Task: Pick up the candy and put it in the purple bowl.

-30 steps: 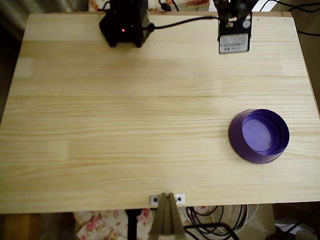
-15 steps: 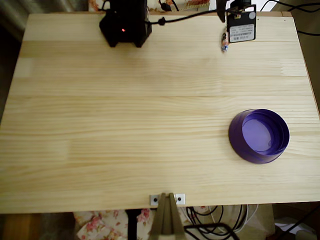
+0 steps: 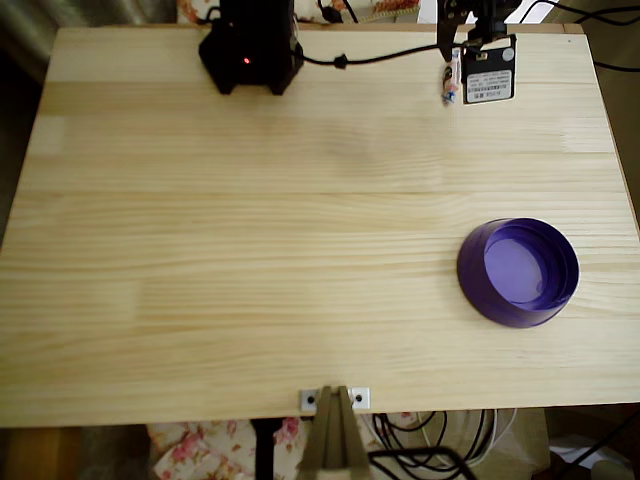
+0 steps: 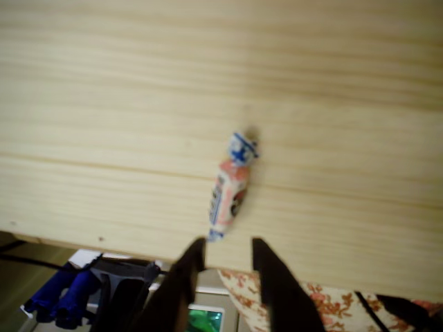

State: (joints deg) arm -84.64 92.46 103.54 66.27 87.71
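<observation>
Now the candy (image 3: pixel 450 82) lies on the table (image 3: pixel 300 250), close to the far edge in the overhead view, and well apart from the bowl (image 3: pixel 518 272). It lies lengthwise, roughly pointing away from the far edge, just to the left of the white label on the arm's wrist. The bowl stands upright near the right side of the table, toward the near edge; its light inside has nothing in it. A black base (image 3: pixel 250 45) with a small red light stands at the far edge, to the left of the candy, and a black cable runs from it toward the arm.

In the wrist view the candy (image 4: pixel 230 188) rests flat on the wood, with a blue twisted end on top and a white and pink body below it. The gripper (image 4: pixel 228 252) is just under the lower end of the candy in this picture. Its two dark fingers (image 4: pixel 185 270) stand with a narrow gap between them, and nothing is held there. The tips are near the candy, but whether they touch it I cannot tell, because the picture is a little blurred. Below the table edge a flowered cloth (image 4: pixel 277 290) shows behind the fingers.
</observation>
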